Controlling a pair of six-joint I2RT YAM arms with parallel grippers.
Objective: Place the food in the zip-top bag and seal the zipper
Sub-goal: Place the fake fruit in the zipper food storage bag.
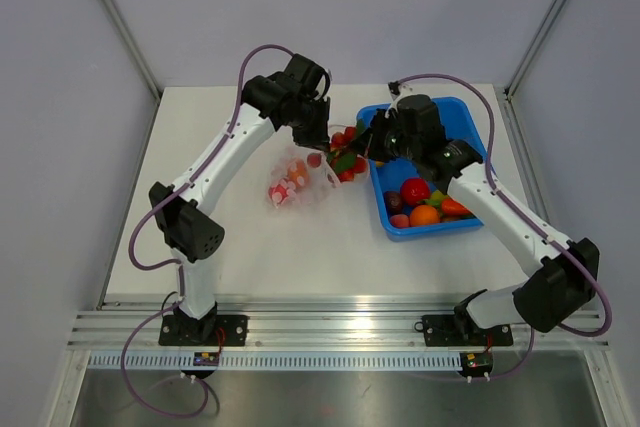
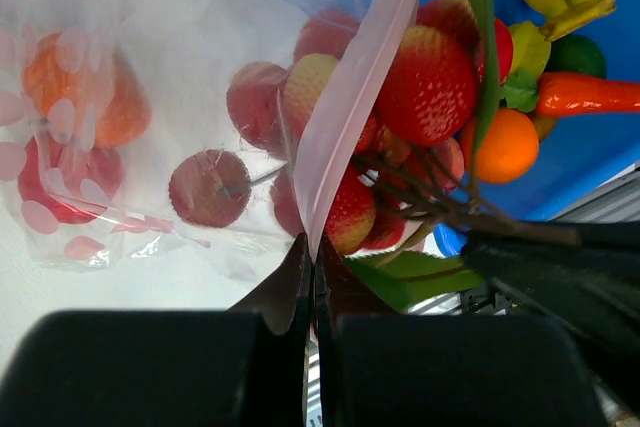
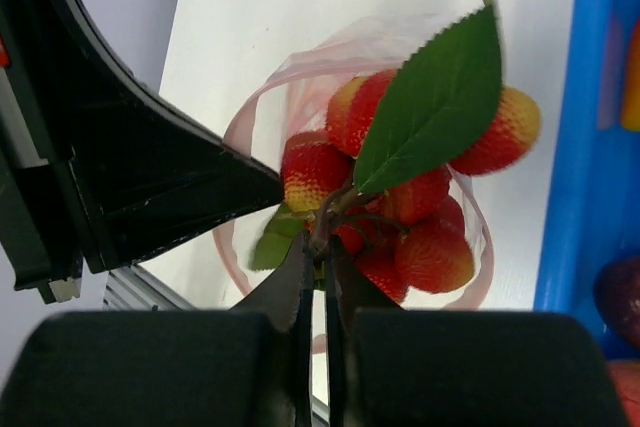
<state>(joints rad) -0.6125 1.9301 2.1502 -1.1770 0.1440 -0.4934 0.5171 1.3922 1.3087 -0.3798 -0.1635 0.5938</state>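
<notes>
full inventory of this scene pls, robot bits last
zip-top bag: one, clear with pink dots, on the table left of the tray
zipper: one, pink strip, at the bag mouth
berry bunch: one, red with green leaves, held over the bag mouth
food in bag: several, red and orange
tray: one, blue, right side
food in tray: several, red, orange, yellow, green
table: one, white
left gripper: shut on zipper
right gripper: shut on the bunch's stem
</notes>
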